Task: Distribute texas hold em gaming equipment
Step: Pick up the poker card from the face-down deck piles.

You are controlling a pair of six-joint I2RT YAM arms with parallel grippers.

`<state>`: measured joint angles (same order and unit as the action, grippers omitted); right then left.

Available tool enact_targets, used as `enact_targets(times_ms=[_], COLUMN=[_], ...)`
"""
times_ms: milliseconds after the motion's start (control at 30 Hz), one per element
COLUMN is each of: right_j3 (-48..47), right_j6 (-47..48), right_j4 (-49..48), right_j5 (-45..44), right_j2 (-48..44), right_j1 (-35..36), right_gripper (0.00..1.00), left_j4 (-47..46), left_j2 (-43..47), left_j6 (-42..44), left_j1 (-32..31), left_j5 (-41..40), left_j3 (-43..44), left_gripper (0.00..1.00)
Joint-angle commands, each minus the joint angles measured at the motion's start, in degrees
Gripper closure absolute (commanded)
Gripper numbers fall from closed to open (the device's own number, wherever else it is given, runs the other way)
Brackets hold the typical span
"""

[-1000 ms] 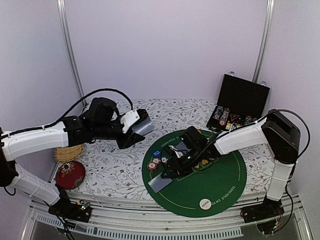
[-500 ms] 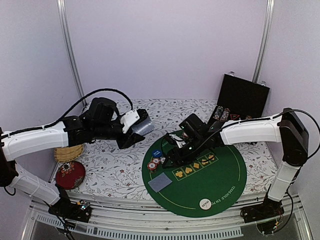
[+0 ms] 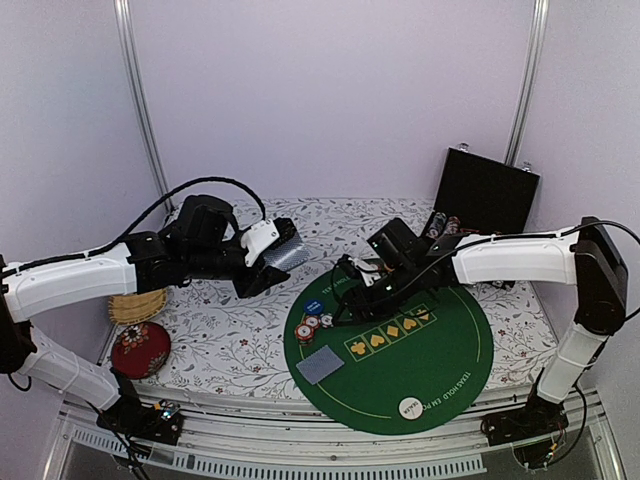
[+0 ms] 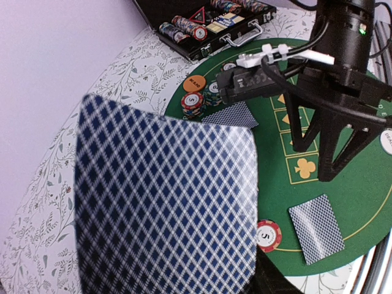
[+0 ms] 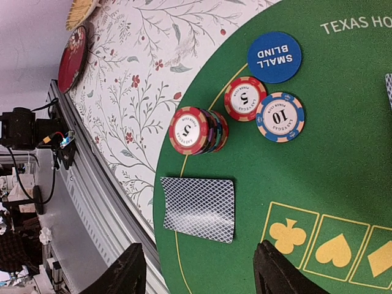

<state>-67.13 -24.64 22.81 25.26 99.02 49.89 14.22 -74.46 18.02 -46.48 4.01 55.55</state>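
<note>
My left gripper [image 3: 268, 262] is shut on a deck of playing cards [image 3: 288, 252], held above the flowered cloth left of the green mat [image 3: 440, 350]. The deck's blue-diamond back covers much of the left wrist view's lower left and hides the fingers. My right gripper [image 3: 345, 303] is open and empty above the mat's left part. Below it lies one face-down card [image 5: 199, 209], also seen from above [image 3: 320, 366]. Near the card are a chip stack [image 5: 195, 130], a red chip [image 5: 244, 98], a blue chip [image 5: 280, 116] and the blue small-blind disc [image 5: 274, 56].
An open black case [image 3: 480, 205] with chips stands at the back right. A white button disc [image 3: 409, 407] lies at the mat's near edge and an orange disc [image 4: 194, 84] at its far side. A straw basket [image 3: 137, 306] and a red cushion [image 3: 140, 348] sit at the far left.
My right gripper has let go of the card on the mat's near left and pulled up and back from it. The left arm with the deck has not moved.
</note>
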Motion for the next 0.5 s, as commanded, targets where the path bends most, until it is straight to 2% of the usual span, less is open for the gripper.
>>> enact_targets(times_ms=[0,333,467], right_j3=[1.43,1.65,0.74], right_j6=[-1.04,-1.4,0.53], right_j4=[0.09,-0.17,-2.55], right_j5=[-1.81,-1.94,1.29], right_j2=[-2.52,-5.42,-9.04], right_j1=[-0.84,-2.92,-4.94], right_gripper=[0.38,0.38,0.34], left_j4=[-1.4,-1.41,-1.33], left_j2=[1.76,1.72,1.6], left_j6=[0.54,0.63,0.63], left_j1=[0.34,0.41,0.35], left_j5=[0.01,0.04,0.24], left_j3=[-0.2,-0.22,-0.27], left_gripper=[0.51,0.51,0.51])
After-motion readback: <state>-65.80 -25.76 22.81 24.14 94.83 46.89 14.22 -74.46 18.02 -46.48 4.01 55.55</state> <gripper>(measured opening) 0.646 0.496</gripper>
